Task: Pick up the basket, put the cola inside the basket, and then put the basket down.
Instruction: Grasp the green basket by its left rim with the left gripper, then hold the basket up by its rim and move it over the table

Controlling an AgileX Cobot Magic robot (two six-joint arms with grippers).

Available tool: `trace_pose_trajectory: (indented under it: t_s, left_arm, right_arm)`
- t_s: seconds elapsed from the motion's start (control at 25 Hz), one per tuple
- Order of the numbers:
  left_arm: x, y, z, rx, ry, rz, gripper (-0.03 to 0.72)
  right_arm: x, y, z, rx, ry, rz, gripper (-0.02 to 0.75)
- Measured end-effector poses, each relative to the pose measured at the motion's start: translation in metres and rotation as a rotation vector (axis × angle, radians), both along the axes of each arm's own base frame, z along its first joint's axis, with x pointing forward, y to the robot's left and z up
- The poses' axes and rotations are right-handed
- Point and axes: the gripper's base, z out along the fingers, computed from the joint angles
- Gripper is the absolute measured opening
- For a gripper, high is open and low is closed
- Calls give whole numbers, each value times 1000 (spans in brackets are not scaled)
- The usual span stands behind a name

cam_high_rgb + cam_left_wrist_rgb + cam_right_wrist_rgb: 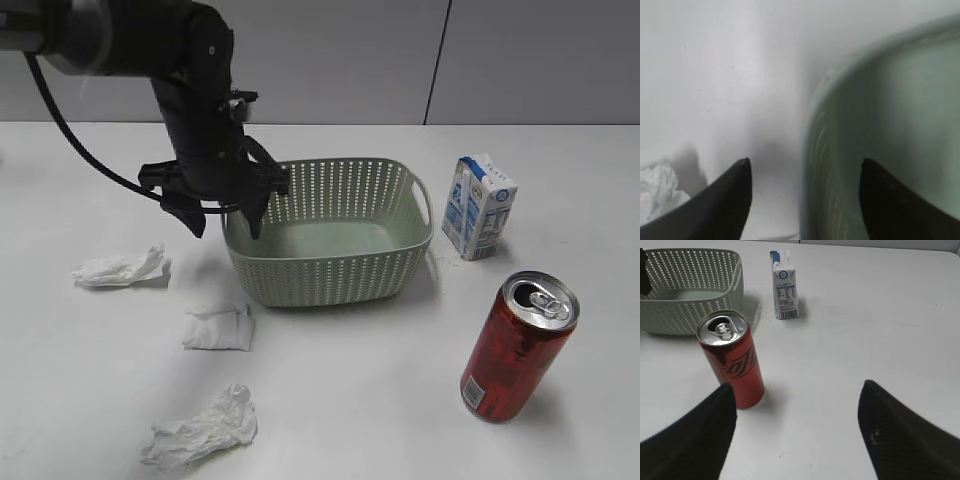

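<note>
The sage-green basket (340, 270) stands on the white table at the middle. My left gripper (226, 224) is open and straddles the basket's left rim (815, 150), one finger outside and one finger inside. The red cola can (518, 348) stands upright at the front right. It also shows in the right wrist view (732, 360), left of the open, empty right gripper (797, 395). The right arm is out of the exterior view. The basket (690, 315) sits at the far left of the right wrist view.
A blue-and-white carton (479, 207) stands right of the basket; it also shows in the right wrist view (784, 286). Three crumpled white tissues lie left of and in front of the basket: one (124, 267), another (217, 327), a third (200, 430).
</note>
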Motion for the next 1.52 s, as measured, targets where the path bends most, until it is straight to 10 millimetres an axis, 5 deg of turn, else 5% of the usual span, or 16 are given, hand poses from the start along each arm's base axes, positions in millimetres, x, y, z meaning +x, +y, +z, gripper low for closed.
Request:
trace_pose_trajectory:
  t_s: [0.16,0.36,0.44,0.64,1.08,1.24,1.52]
  left_arm:
    - [1,-1,-4,-2,1,17,372]
    - [0,-3,-4,-23,11,32,62]
    - [0,-5,-3,-50,23,51,21]
    - [-2,-2,11,-108,50,92,3]
    - [-39,23,114,-154,-40,85,3]
    - [-63,37,98,-139,-7,132,2]
    - [-95,56,50,-111,32,175,2]
  right_arm:
    - [0,0,0,0,0,0,572]
    - [0,0,0,1,0,0,572]
    - [0,0,0,2,0,-1,572]
    - [0,0,0,3,1,-1,572]
    - [0,2,1,32,0,14,572]
    - [5,3,12,31,66,21,572]
    - [49,10,38,59,314,66,621]
